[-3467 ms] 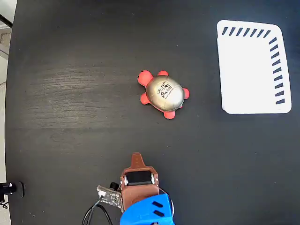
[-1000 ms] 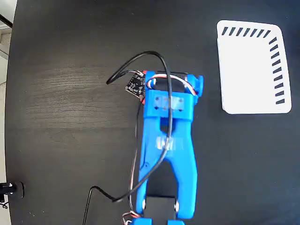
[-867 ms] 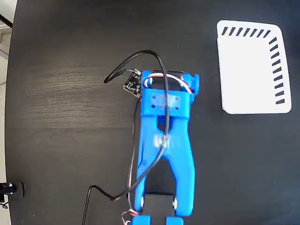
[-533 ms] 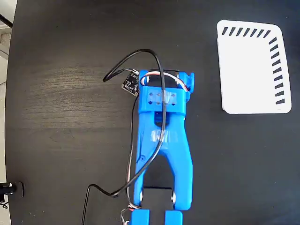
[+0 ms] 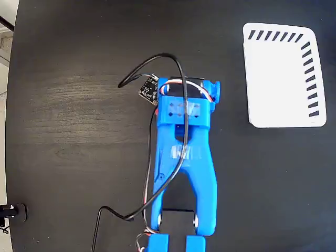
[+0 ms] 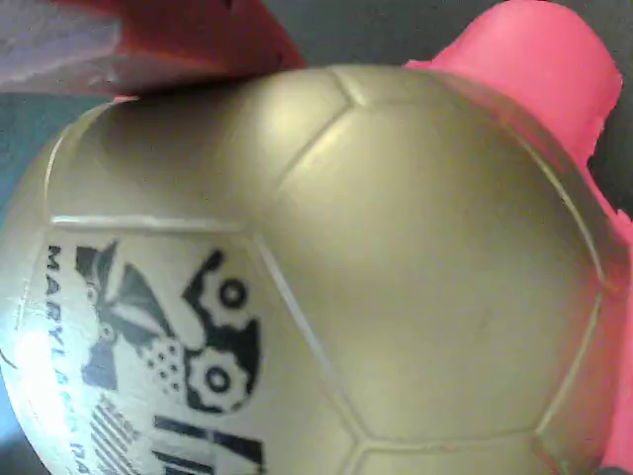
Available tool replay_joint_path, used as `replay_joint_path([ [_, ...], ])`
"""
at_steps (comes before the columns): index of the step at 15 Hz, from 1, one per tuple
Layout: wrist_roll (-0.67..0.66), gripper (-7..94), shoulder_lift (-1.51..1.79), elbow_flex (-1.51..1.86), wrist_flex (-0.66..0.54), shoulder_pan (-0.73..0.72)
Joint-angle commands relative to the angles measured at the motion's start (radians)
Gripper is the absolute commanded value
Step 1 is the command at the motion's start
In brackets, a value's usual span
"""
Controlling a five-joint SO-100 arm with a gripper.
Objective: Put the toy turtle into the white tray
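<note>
The blue arm (image 5: 181,157) shifted slightly right over the black table (image 5: 68,121); pincer state hidden; toy turtle (image 6: 316,287) fills wrist view.

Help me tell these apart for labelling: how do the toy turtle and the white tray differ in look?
Colour: the toy turtle has a shiny silver-gold shell with red-orange parts, while the white tray is plain white.
Shape: the turtle's shell is domed with panel seams; the tray is flat and rounded-rectangular.
Markings: the turtle bears a black printed mark; the tray has dark slanted slots along two edges.
</note>
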Motion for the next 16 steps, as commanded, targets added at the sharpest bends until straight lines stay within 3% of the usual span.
replay_joint_path([
  [1,-0.034,0,0.179,-0.063,0.064,0.034],
  [8,-0.19,0,0.345,-0.443,0.273,0.202],
  [16,-0.276,0,-0.005,-0.896,0.282,0.522],
])
